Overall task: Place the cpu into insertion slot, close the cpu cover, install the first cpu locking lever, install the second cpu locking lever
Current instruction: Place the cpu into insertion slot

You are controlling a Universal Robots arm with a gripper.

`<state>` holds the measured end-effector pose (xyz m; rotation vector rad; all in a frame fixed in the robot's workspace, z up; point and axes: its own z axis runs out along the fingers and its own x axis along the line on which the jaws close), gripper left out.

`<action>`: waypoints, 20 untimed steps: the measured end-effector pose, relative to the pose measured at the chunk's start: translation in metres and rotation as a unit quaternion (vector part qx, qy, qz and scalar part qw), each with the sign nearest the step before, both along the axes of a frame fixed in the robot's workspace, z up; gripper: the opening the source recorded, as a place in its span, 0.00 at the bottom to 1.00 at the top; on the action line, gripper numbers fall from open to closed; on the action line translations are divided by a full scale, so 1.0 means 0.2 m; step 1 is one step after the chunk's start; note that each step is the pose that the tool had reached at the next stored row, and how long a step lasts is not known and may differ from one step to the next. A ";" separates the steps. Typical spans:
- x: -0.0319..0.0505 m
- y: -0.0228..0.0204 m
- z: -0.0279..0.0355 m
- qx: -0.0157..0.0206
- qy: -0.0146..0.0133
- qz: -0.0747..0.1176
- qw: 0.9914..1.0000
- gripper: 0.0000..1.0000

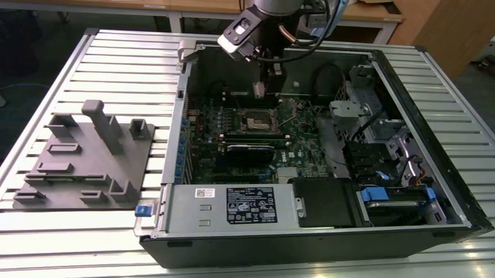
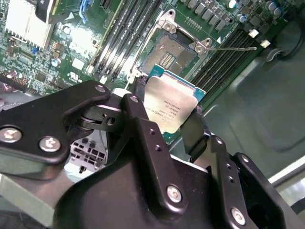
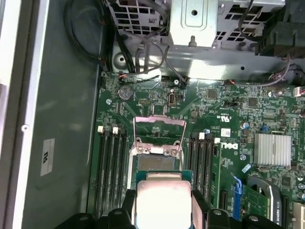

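My gripper (image 1: 260, 88) hangs inside the open computer case, shut on the cpu (image 2: 172, 106), a flat square chip with a silvery top and green edge, also seen between the black fingers (image 3: 129, 204) in the first wrist view. The cpu (image 3: 163, 198) is held above the green circuit board, apart from it and just short of the insertion slot (image 2: 167, 56), whose dark centre lies bare. The cpu cover (image 3: 159, 130) stands swung up at the slot's far edge. A thin wire locking lever (image 2: 234, 47) sticks out sideways from the slot's corner.
The case (image 1: 433, 145) lies on a slatted metal table (image 1: 116, 69). Memory slots (image 3: 110, 167) flank the insertion slot on both sides. A drive cage and cables (image 1: 363, 110) fill the exterior view's right. A grey fixture block (image 1: 85, 156) sits outside the case on the left.
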<state>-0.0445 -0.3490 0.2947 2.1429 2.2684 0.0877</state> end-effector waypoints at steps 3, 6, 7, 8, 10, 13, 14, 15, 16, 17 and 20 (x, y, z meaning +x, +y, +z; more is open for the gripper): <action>0.000 0.002 -0.026 -0.001 0.000 -0.009 1.000 0.54; 0.000 0.004 -0.052 -0.001 0.000 -0.017 1.000 0.54; 0.000 0.004 -0.059 -0.001 0.000 -0.018 1.000 0.54; 0.000 0.004 -0.063 -0.001 0.001 -0.018 1.000 0.54; 0.000 0.004 -0.063 -0.001 0.001 -0.018 1.000 0.54; 0.000 0.004 -0.064 -0.001 0.001 -0.018 1.000 0.54; 0.000 0.004 -0.064 -0.001 0.001 -0.018 1.000 0.54; 0.000 0.004 -0.065 -0.001 0.001 -0.018 1.000 0.54; 0.000 0.004 -0.065 -0.001 0.001 -0.018 1.000 0.54; 0.000 0.005 -0.067 -0.001 0.000 -0.018 1.000 0.54; -0.001 0.004 -0.078 -0.001 0.001 -0.018 1.000 0.54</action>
